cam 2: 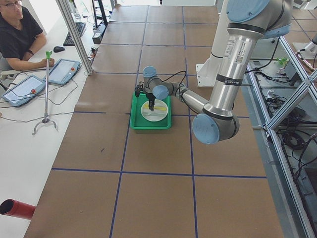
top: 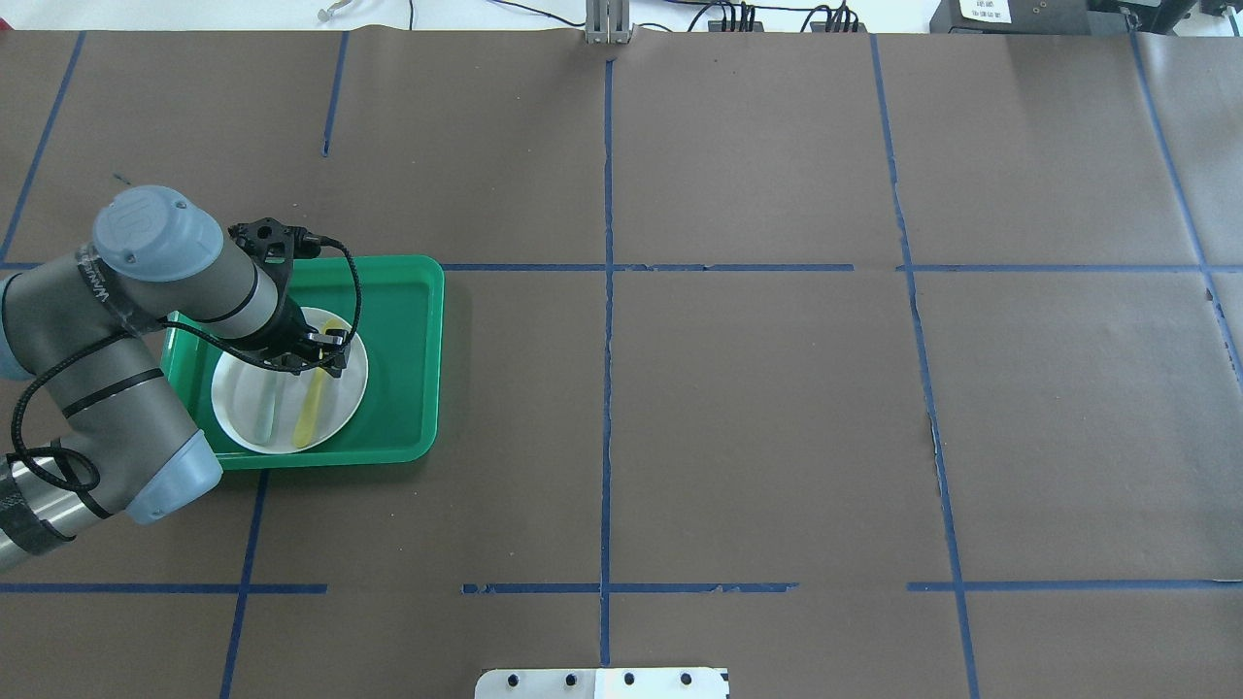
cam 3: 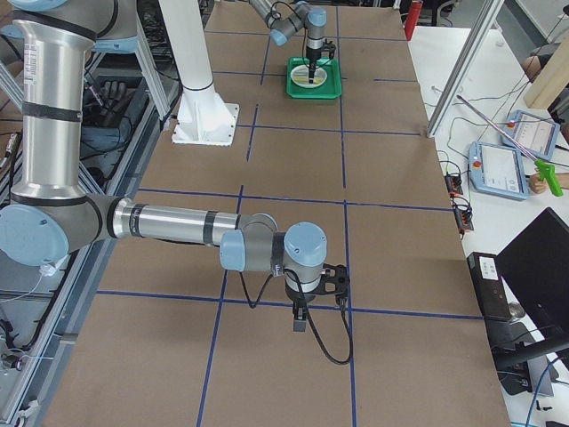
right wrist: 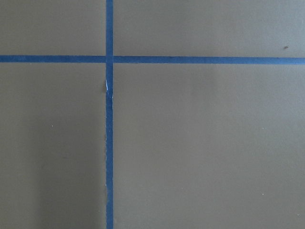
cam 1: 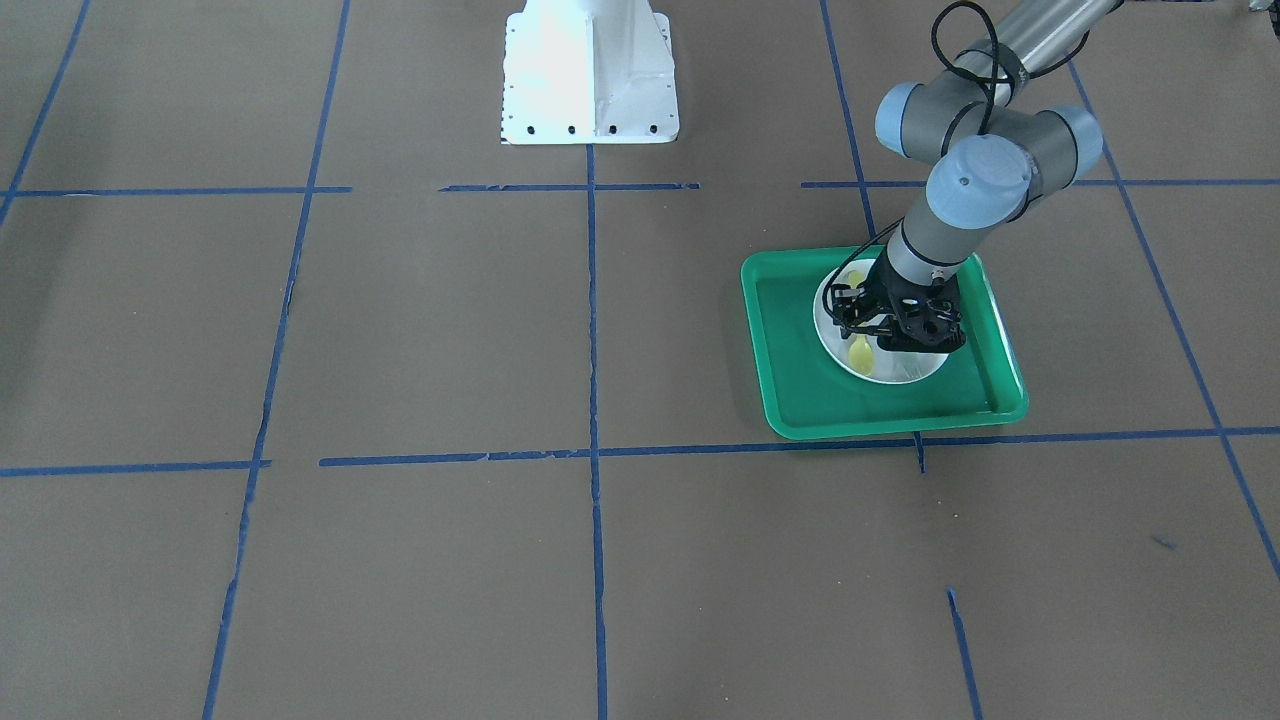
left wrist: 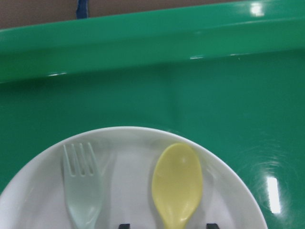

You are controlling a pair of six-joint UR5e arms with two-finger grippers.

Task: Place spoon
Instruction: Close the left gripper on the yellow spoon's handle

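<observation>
The yellow spoon [top: 309, 413] lies on a white plate [top: 346, 388] in the green tray [top: 408, 369], next to a pale grey-green fork [top: 264, 408]. My left gripper [top: 322, 357] is low over the plate and open. In the left wrist view its two fingertips [left wrist: 125, 225] stand either side of the spoon [left wrist: 177, 183] just behind the bowl, with the fork [left wrist: 82, 191] to the left. From the front, the gripper [cam 1: 862, 322] covers the spoon's [cam 1: 860, 355] middle. My right gripper [cam 3: 300, 322] shows only in the exterior right view, empty, and I cannot tell whether it is open or closed.
The tray [cam 1: 800, 380] sits on the brown table marked with blue tape lines. The white robot base [cam 1: 588, 75] is at mid table edge. The right wrist view shows only bare table and tape [right wrist: 109, 143]. An operator [cam 2: 17, 34] sits beyond the table.
</observation>
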